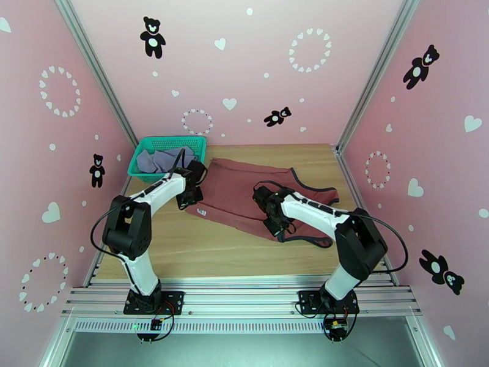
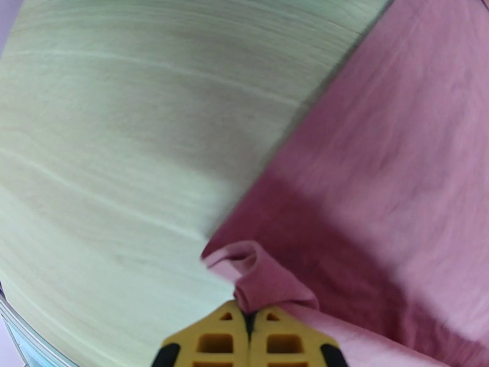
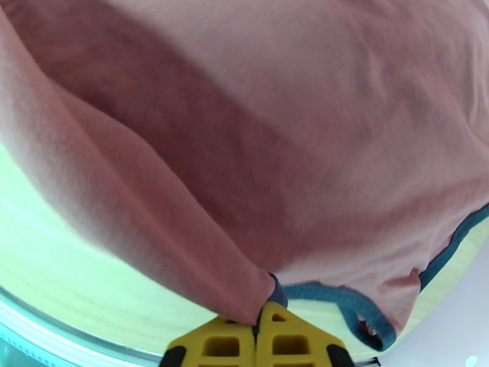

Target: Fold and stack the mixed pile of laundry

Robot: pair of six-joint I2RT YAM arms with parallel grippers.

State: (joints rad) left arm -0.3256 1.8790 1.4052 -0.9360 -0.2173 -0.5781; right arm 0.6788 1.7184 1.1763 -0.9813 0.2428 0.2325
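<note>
The rust-red tank top (image 1: 235, 191) with dark navy trim lies spread across the middle of the wooden table. My left gripper (image 1: 188, 200) is shut on its left hem corner; in the left wrist view the yellow fingers (image 2: 214, 341) pinch a bunched fold of the red cloth (image 2: 269, 282). My right gripper (image 1: 275, 227) is shut on the near edge by the navy-trimmed armhole; the right wrist view shows the tank top (image 3: 275, 148) rising from the closed pads (image 3: 293, 344). The grey-lavender shirt (image 1: 160, 159) sits crumpled in the basket.
A teal mesh basket (image 1: 147, 145) stands at the back left corner of the table (image 1: 183, 252). Pink walls with metal posts close in the sides and back. Bare wood lies near the arm bases in front.
</note>
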